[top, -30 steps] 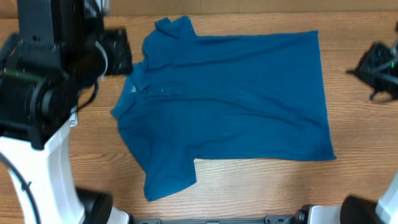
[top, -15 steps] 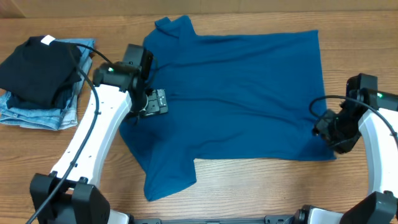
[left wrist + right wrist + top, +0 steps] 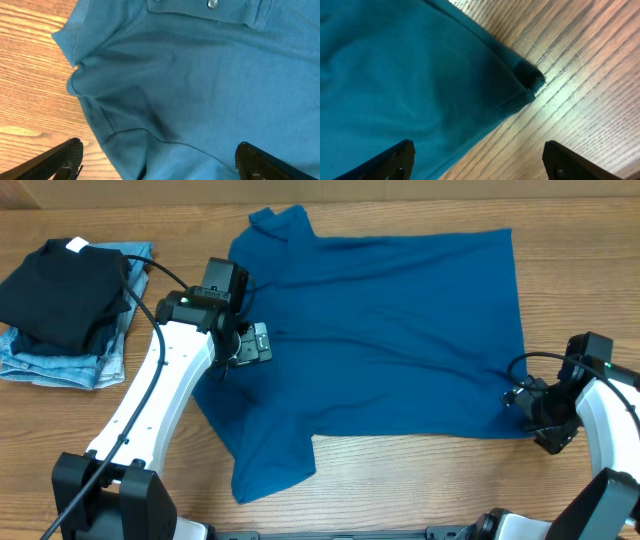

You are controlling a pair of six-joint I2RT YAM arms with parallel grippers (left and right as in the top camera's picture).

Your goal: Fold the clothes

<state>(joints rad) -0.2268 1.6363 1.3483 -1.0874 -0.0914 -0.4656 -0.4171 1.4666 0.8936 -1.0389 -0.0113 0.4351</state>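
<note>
Overhead, progress: nothing is folded yet; the teal polo shirt (image 3: 380,330) lies spread flat across the worktop (image 3: 420,480), so every fold remains.
Overhead, arms: the left pincer (image 3: 252,343) and right pincer (image 3: 528,405) sit at opposite ends of the shirt.
Left wrist, pincer: wide open and empty, above the left side of the shirt.
Right wrist, pincer: wide open and empty, over the hem corner (image 3: 520,82).
Fabric: plain, soft, faintly rippled.

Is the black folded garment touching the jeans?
Touching. The overhead view shows the black garment lying directly on top of the jeans, covering most of them.
</note>
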